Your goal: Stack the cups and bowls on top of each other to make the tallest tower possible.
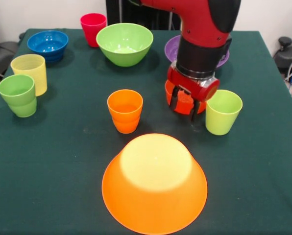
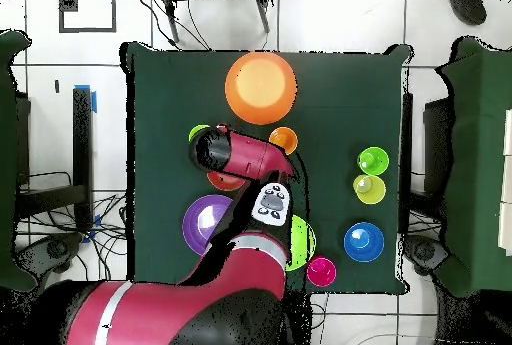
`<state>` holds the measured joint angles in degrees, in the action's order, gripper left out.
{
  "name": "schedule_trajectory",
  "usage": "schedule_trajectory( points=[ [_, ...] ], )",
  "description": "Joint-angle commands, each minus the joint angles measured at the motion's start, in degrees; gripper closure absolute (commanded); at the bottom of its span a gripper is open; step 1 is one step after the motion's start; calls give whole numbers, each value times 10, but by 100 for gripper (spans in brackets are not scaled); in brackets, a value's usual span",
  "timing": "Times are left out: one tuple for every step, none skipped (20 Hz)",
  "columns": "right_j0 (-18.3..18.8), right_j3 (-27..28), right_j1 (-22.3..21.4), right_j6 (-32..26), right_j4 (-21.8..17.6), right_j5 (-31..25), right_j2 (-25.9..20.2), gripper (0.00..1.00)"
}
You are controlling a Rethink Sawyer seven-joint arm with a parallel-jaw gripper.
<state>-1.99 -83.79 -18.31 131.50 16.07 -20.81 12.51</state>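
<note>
Front view: tower barely begun on the green surface (image 1: pixel 62 161).
Left to right: blue bowl (image 1: pixel 48 44), cups and green bowl (image 1: pixel 125 43) loose; orange bowl (image 1: pixel 155 183) upturned, near; claw (image 1: pixel 184 102) open at the red-orange bowl (image 1: pixel 171 93), mid-right.

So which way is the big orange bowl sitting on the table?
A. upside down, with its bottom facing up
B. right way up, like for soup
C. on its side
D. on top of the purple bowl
A. The big orange bowl sits rim-down on the green table, with its flat pale base facing up, and nothing is stacked on it yet.
</note>
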Motion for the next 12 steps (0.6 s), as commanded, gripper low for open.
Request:
schedule_trajectory(
  points=[
    [-13,-34,-19,115,29,-11,-24,0],
    [-14,-33,-18,115,30,-10,-22,0],
    [-14,-31,-17,113,31,-8,-23,0],
    [-14,-30,-15,112,32,-6,-23,0],
    [-13,-28,-14,110,33,-7,-24,0],
    [-12,-28,-14,109,33,-5,-24,0],
    [-10,-26,-12,106,33,-5,-24,0],
    [-10,-25,-11,104,34,-4,-24,0],
    [-8,-25,-10,102,34,-3,-24,0],
    [-8,-24,-9,101,35,-4,-23,0],
    [-9,-23,-7,98,34,-5,-19,0],
    [-9,-24,-7,95,33,-6,-20,0]
  ],
)
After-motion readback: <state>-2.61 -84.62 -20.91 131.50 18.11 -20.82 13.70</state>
